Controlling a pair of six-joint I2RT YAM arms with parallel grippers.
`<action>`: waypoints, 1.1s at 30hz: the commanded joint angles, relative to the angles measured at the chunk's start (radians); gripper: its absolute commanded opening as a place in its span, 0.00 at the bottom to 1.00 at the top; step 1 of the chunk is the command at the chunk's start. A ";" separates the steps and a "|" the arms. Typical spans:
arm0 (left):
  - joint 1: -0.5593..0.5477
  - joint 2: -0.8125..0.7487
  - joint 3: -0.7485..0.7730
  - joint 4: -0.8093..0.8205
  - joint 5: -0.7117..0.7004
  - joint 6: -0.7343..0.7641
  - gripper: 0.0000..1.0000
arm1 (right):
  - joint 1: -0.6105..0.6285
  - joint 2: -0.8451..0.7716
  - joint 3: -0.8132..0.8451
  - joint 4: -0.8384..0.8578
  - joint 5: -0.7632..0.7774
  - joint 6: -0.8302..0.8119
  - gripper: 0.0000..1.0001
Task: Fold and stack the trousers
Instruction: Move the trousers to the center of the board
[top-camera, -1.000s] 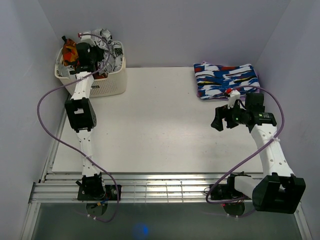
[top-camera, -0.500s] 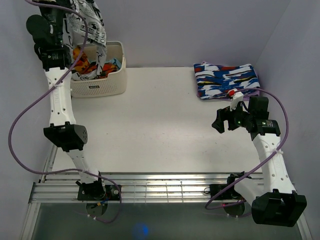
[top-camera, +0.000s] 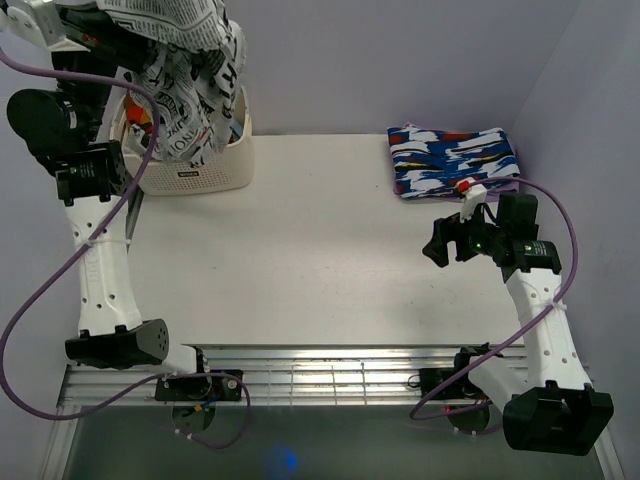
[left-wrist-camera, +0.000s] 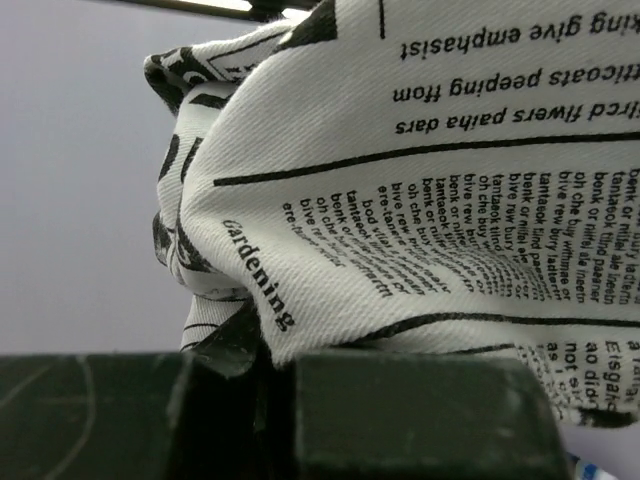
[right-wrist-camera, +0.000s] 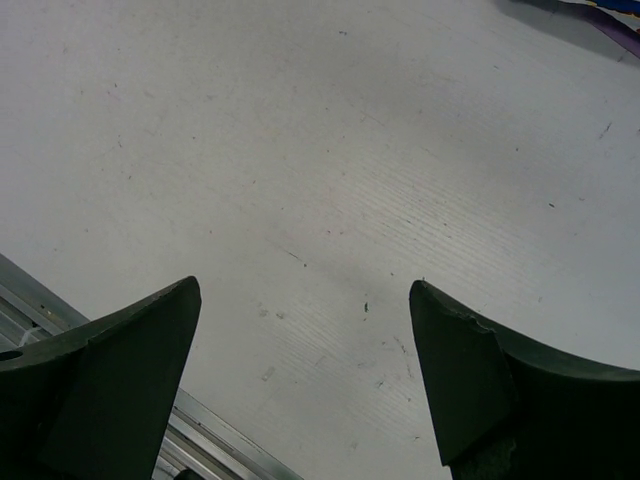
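Note:
The trousers (top-camera: 190, 80), white with black newspaper print, hang bunched from the top left, high over the basket. Their lower end dangles at the basket's rim. My left gripper (left-wrist-camera: 270, 340) is shut on a fold of the trousers (left-wrist-camera: 420, 200), and the cloth fills most of the left wrist view. My right gripper (top-camera: 437, 243) hovers low over the right side of the table, away from the trousers. In the right wrist view the right gripper (right-wrist-camera: 302, 290) stands open with only bare table between its fingers.
A white basket (top-camera: 205, 175) sits at the table's back left with an orange-red patterned cloth (top-camera: 140, 122) inside. A folded blue-white-red garment (top-camera: 455, 160) lies at the back right. The white table (top-camera: 300, 250) ends in a metal rail (top-camera: 330, 370) near the arm bases.
The left arm has risen from inside the basket, pulling the trousers up and out. The right arm shifted slightly early on, then stayed still with its jaws open.

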 joint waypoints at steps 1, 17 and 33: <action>-0.001 -0.075 -0.168 0.019 0.173 -0.119 0.00 | 0.004 0.012 0.030 0.015 -0.034 0.009 0.90; -0.607 -0.023 -0.888 -0.501 0.091 0.345 0.31 | 0.011 0.179 0.171 -0.062 -0.099 -0.020 0.90; -0.124 -0.079 -0.753 -0.845 -0.032 0.384 0.85 | 0.405 0.396 0.274 -0.038 0.025 -0.049 0.92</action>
